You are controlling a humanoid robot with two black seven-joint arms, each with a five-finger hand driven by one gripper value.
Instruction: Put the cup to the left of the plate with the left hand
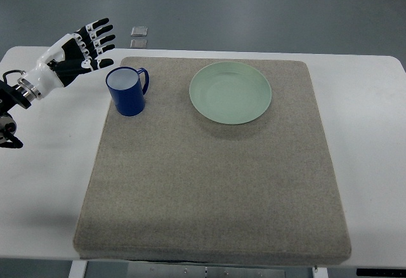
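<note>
A dark blue cup (129,90) stands upright on the grey mat (209,164), its handle turned to the far right. To its right, apart from it, lies a pale green plate (230,92). My left hand (85,48) hovers just left of and behind the cup, fingers spread, holding nothing and not touching it. The left arm enters from the left edge. No right arm shows.
The mat covers most of a white table (368,132). Two small grey squares (139,36) lie on the floor beyond the table's far edge. Bare table surface shows to the left and right of the mat.
</note>
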